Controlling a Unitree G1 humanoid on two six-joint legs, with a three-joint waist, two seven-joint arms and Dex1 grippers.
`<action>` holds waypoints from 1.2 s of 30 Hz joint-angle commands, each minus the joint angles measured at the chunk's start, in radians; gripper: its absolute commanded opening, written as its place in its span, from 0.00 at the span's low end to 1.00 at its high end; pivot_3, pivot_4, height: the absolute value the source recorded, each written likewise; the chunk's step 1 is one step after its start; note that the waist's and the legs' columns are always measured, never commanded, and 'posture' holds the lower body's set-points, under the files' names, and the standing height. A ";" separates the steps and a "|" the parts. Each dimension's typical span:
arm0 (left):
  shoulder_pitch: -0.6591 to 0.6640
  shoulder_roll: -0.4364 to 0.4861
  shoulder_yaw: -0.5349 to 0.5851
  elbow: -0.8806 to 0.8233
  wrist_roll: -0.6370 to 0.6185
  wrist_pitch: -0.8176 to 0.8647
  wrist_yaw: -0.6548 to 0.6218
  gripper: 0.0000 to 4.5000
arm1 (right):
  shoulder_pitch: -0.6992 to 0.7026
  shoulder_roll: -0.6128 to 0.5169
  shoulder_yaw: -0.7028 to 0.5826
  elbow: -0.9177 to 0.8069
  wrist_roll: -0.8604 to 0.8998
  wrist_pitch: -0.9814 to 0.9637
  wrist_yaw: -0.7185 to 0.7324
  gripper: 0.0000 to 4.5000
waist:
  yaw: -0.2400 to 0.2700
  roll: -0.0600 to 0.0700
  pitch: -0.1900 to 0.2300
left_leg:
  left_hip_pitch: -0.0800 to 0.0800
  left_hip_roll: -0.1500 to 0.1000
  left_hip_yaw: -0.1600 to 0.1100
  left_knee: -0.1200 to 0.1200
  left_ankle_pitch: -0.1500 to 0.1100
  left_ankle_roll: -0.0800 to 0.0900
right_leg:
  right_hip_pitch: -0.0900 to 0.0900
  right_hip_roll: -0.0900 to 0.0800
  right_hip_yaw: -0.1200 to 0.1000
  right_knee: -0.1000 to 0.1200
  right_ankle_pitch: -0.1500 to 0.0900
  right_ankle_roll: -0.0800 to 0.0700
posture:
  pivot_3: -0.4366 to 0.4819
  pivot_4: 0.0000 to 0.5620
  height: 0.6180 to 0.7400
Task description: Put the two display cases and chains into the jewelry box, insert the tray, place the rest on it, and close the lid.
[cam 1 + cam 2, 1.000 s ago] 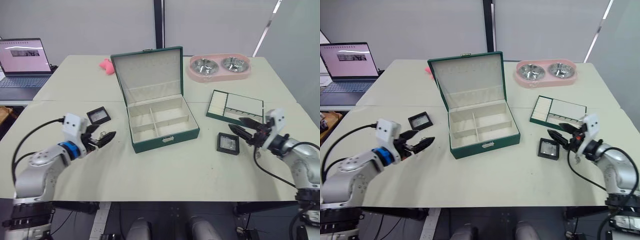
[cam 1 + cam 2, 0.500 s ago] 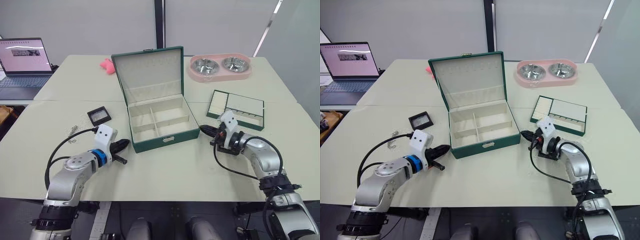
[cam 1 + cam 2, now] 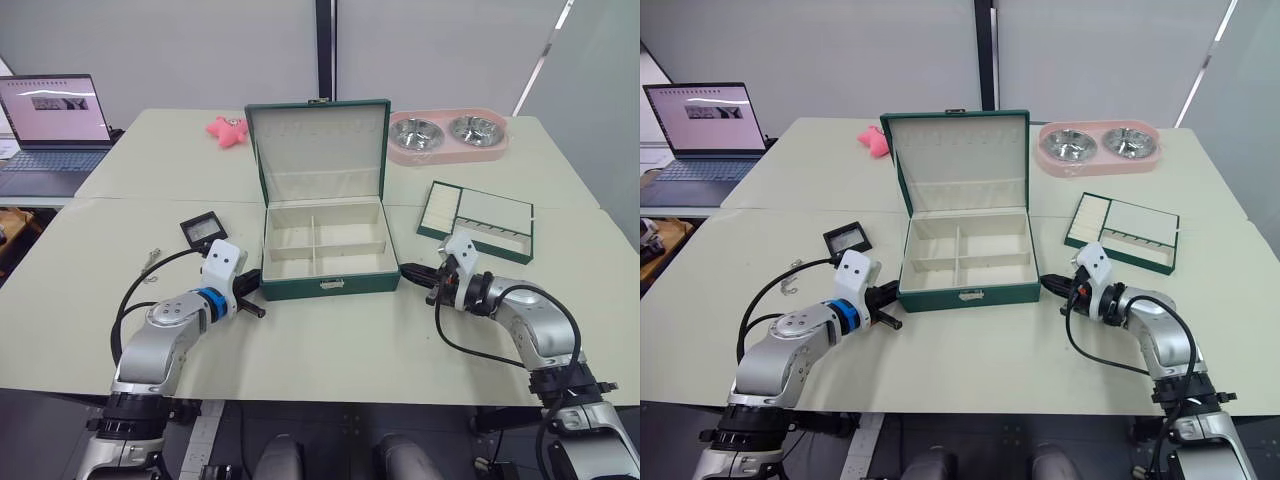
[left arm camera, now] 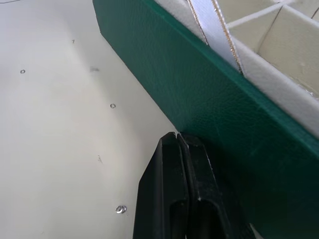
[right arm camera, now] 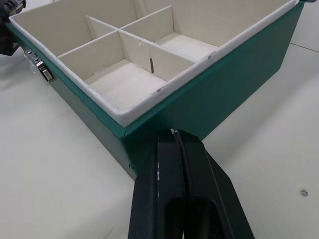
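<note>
Jewelry box (image 3: 325, 262): centre of the frame in the head views, open, four cream compartments bare, small silver clasp (image 3: 327, 284) on the front wall.
Lid (image 3: 319, 147): upright behind the box, cream lining facing forward.
Left gripper (image 3: 252, 292): lower left of centre, black fingers (image 4: 175, 199) pressed together with nothing between, tips against the box's left front corner.
Right gripper (image 3: 415, 273): lower right of centre, fingers (image 5: 180, 194) closed flat on each other and holding nothing, tips touching the box's right front corner.
Display case (image 3: 203, 232): left of the box, lying flat on the table, near the left arm's white wrist housing.
Second display case: cannot tell where; spot beside the right wrist covered by the arm.
Chain (image 3: 151, 260): small silver links at centre left, well apart from the box.
Tray (image 3: 476, 220): right of centre, flat on the table, just beyond the right arm.
Pink double bowl holder (image 3: 449, 136): upper right, at the far table edge.
Pink object (image 3: 228, 130): upper left of the lid.
Laptop (image 3: 51, 127): upper left corner, screen lit.
Table (image 3: 330, 340): pale, bare in front of the box.
</note>
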 commanded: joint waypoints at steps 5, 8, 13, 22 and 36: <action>-0.053 -0.029 -0.053 0.035 0.016 -0.062 -0.066 0.00 | 0.027 0.011 0.030 -0.083 0.026 0.020 0.025 0.00 | 0.002 0.000 0.000 | 0.000 0.000 0.000 0.000 0.000 0.000 | 0.000 0.000 0.000 0.000 0.000 0.000 | 0.48 0.27 1.00; -0.061 -0.029 -0.052 0.055 0.026 -0.075 -0.080 0.00 | 0.032 0.010 0.028 -0.088 0.026 0.023 0.025 0.00 | 0.002 0.000 0.000 | 0.000 0.000 0.000 0.000 0.000 0.000 | 0.000 0.000 0.000 0.000 0.000 0.000 | 0.48 0.27 1.00; -0.064 -0.031 -0.055 0.065 0.034 -0.083 -0.100 0.00 | 0.039 0.011 0.021 -0.090 0.025 0.022 0.019 0.00 | 0.002 0.000 0.000 | 0.000 0.000 0.000 0.000 0.000 0.000 | 0.000 0.000 0.000 0.000 0.000 0.000 | 0.48 0.27 1.00; -0.066 -0.039 -0.051 0.088 0.061 -0.107 -0.101 0.00 | 0.036 0.007 0.017 -0.082 0.022 0.018 0.027 0.00 | 0.004 0.000 0.000 | 0.000 0.000 0.000 0.000 0.000 0.000 | 0.000 0.000 0.000 0.000 0.000 0.000 | 0.48 0.27 1.00; -0.073 -0.061 -0.051 0.110 0.076 -0.129 -0.100 0.00 | 0.028 0.006 0.015 -0.063 0.012 0.006 0.023 0.00 | 0.010 0.000 0.000 | 0.000 0.000 0.000 0.000 0.000 0.000 | 0.000 0.000 0.000 0.000 0.000 0.000 | 0.48 0.27 1.00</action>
